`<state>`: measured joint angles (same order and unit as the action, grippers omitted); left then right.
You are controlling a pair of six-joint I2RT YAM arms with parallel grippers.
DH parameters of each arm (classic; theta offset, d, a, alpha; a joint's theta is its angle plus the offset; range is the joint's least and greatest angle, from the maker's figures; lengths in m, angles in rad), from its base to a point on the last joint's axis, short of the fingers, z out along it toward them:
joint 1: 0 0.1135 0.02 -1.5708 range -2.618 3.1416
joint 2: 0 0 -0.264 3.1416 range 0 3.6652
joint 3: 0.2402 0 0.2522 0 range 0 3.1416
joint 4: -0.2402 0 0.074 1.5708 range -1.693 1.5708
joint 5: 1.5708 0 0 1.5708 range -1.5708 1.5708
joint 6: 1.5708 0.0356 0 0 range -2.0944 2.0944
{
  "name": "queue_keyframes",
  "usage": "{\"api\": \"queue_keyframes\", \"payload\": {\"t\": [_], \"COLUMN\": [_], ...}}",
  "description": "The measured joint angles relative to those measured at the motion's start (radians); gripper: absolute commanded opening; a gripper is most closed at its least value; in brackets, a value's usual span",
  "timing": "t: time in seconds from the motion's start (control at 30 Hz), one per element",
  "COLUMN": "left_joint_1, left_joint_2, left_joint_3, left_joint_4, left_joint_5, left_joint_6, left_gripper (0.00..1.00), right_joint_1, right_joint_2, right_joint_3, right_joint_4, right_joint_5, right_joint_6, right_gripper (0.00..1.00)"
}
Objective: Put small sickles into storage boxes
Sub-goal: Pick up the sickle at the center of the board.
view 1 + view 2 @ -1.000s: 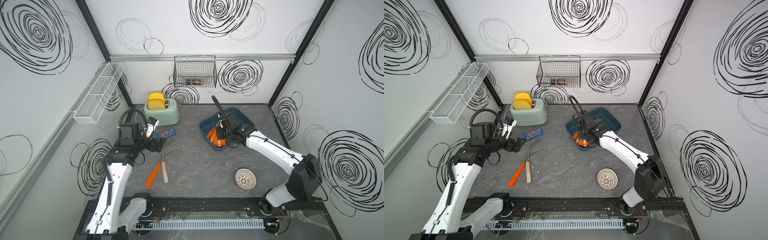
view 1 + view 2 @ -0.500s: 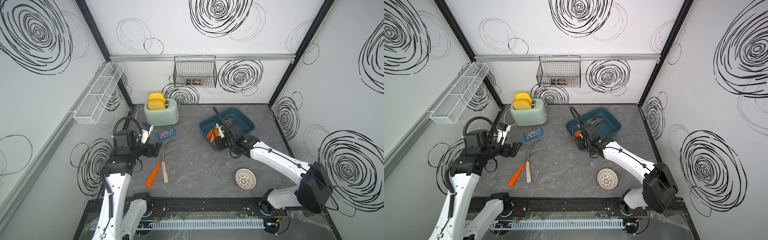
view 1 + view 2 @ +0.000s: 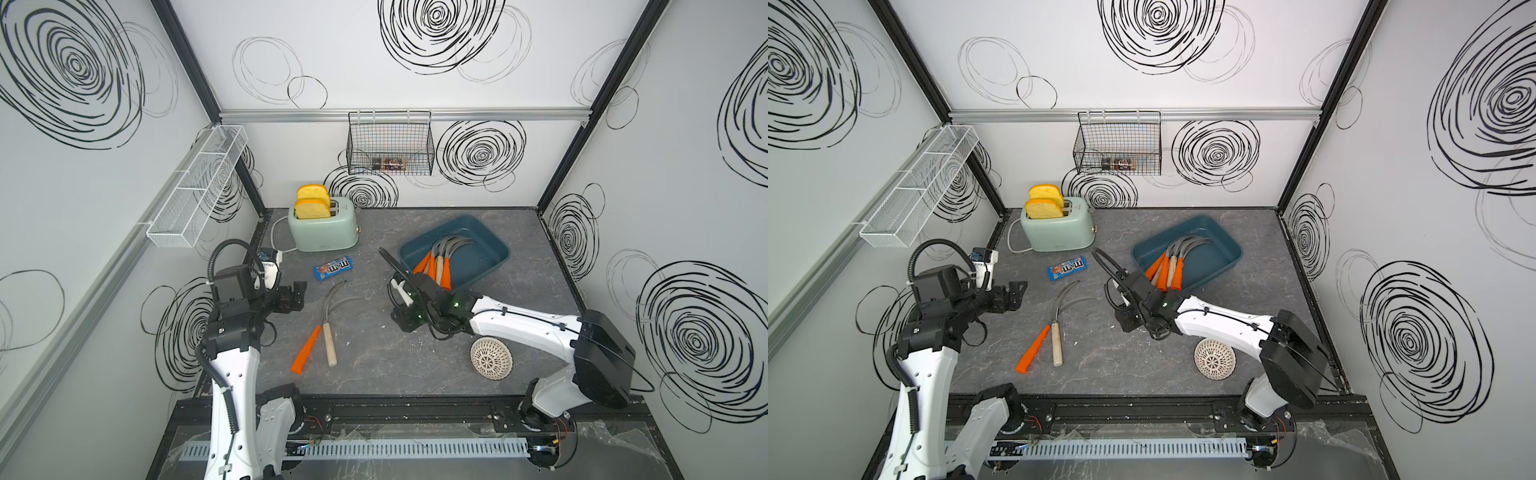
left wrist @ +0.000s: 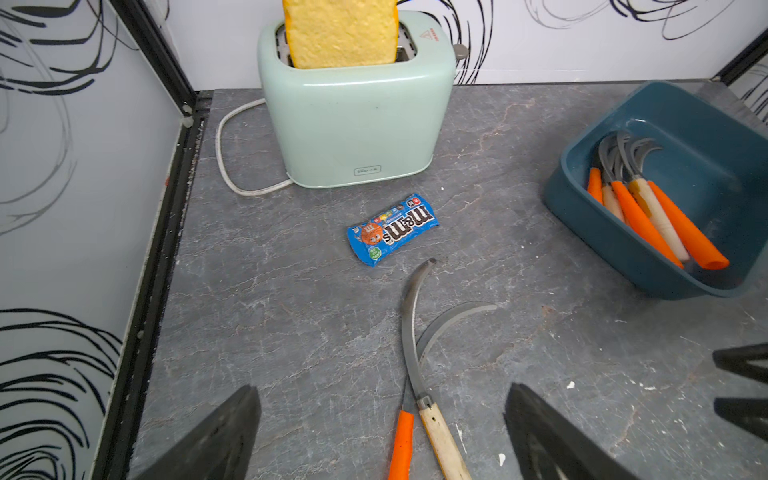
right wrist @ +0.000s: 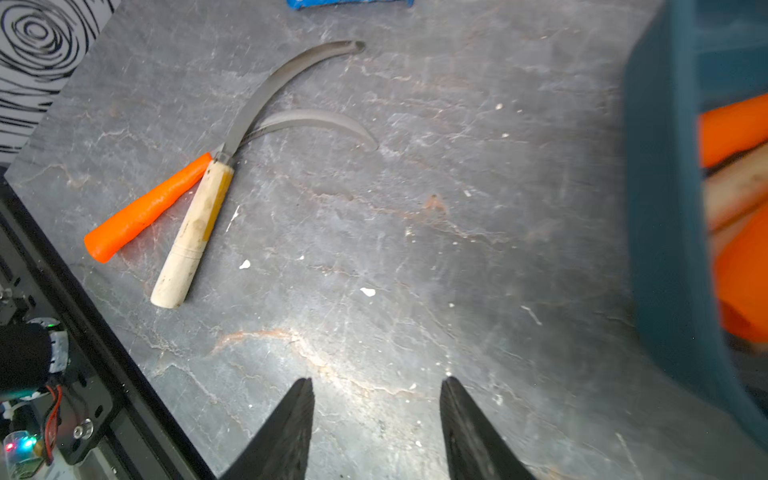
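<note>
Storage tray (image 3: 484,259), teal, 1 o'clock on table (image 3: 415,374): bundled sickles (image 3: 439,259), seemingly five. Loose pair at 8 o'clock, blades crossed: orange-handled sickle (image 3: 306,351), wooden-handled sickle (image 3: 330,347). Left gripper (image 3: 298,294): spread wide, empty, 10 o'clock of pair. Right gripper (image 5: 376,384): jaws parted, empty, 7 o'clock of tray

Bearings are taken from the centre of the table (image 3: 395,365) in a top view, twelve o'clock at the back wall. The toaster (image 3: 324,230) is set at eleven, and the candy pack (image 3: 333,268) is laid just in front of it at ten. The tray (image 3: 478,259) is placed askew at about two. A bundle of sickles (image 3: 436,266) is laid in it, handles toward its seven o'clock corner. Two loose sickles (image 3: 329,345) are crossed at the necks at eight, handles toward six. A small dome (image 3: 491,357) is set at four. A wire basket (image 3: 390,145) is hung on the back wall at twelve, a mesh shelf (image 3: 195,191) on the side wall at ten.
</note>
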<state>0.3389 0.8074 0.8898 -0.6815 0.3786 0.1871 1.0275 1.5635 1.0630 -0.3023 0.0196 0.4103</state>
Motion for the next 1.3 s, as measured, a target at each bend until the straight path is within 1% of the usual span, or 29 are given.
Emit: {"api": "queue_keyframes", "payload": {"t": [0.17,0.3,0.5,0.67,0.83,1.07,1.3], "left_joint_1": [0.081,0.137,0.185,0.250,0.293,0.338,0.384], "left_joint_2": [0.014,0.029,0.068,0.085,0.090,0.106,0.105], "left_joint_3": [0.000,0.000,-0.007,-0.031,-0.031,-0.031,-0.023], "left_joint_4": [0.004,0.004,-0.008,-0.055,-0.080,-0.080,-0.088], "left_joint_5": [0.026,0.057,0.144,0.238,0.304,0.338,0.361], "left_joint_6": [0.011,0.040,0.153,0.262,0.320,0.355,0.383], "left_gripper": [0.96,0.96,0.96,0.96,0.96,0.96,0.96], "right_joint_1": [0.075,0.113,0.140,0.146,0.152,0.179,0.216], "right_joint_2": [0.106,0.191,0.298,0.359,0.411,0.494,0.583], "right_joint_3": [0.099,0.193,0.280,0.327,0.393,0.472,0.570], "right_joint_4": [0.005,0.006,0.005,0.005,0.002,-0.024,-0.091], "right_joint_5": [-0.039,-0.064,-0.105,-0.146,-0.163,-0.166,-0.151], "right_joint_6": [0.032,0.057,0.091,0.114,0.124,0.125,0.120], "right_gripper": [0.53,0.52,0.52,0.52,0.52,0.52,0.52]}}
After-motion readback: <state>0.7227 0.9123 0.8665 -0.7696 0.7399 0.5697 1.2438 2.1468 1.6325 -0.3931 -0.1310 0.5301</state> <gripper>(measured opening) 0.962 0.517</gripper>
